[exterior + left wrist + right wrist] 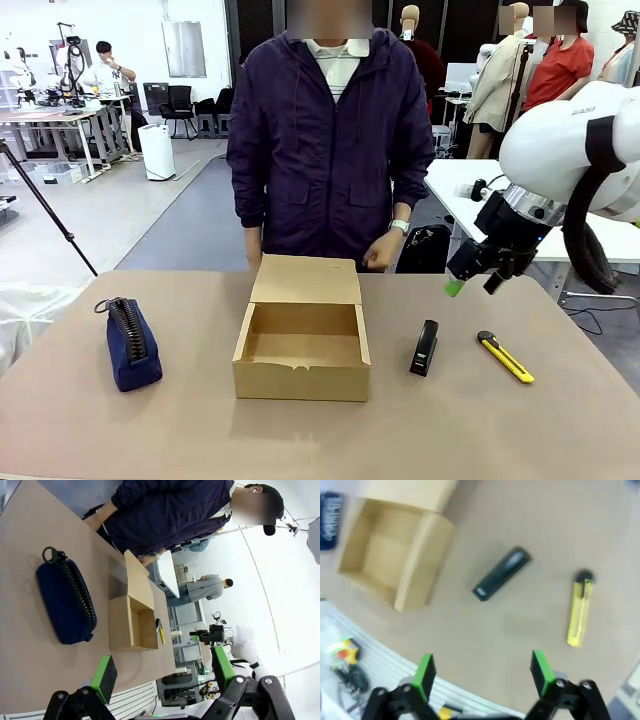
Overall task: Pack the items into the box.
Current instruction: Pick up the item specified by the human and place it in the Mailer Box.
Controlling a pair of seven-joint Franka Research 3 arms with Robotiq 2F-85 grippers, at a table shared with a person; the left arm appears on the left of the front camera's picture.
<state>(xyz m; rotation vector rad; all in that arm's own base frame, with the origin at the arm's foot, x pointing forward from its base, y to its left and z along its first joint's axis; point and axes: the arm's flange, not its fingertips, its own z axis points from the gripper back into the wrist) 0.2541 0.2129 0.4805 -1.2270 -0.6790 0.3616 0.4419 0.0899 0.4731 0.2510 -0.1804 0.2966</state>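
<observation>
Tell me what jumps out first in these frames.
The open brown box sits mid-table, its lid flap folded back toward the person standing at the far side. To its right lie a black stapler and a yellow utility knife, apart from each other, with the robot's right hand hovering open above them. A navy pouch lies off to the left.

The box (300, 381) is shallow brown cardboard and stands open in the lower middle of the front view, with its flap tilted back toward the top and its bare floor visible. The stapler (425, 348), small and black, lies flat just right of the box, not touching it. The knife (505, 357), slim and yellow, lies diagonally further right, its black tip at the upper left end
</observation>
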